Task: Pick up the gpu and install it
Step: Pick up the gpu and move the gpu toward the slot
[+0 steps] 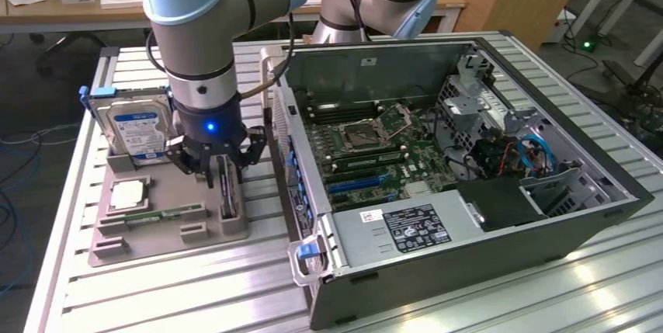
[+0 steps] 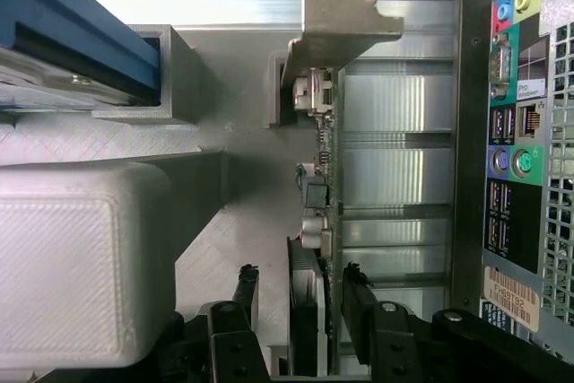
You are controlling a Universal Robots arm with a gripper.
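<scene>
The gpu is a thin dark card. It stands upright on its long edge in a slot of the grey holder on the table, at the lower left of the exterior view, just beside the open computer case. Seen edge-on from the wrist, it carries a pale metal bracket at one end, hooked at the tip, with small connectors below it. Its other end sits between the dark fingers.

1. Exterior view looks bright and even to me, white glare patches on the table at the exterior view's right.
2. Wrist view: bare table blown out white, soft shadow across the grey holder.
3. Blue light glows on the arm.
</scene>
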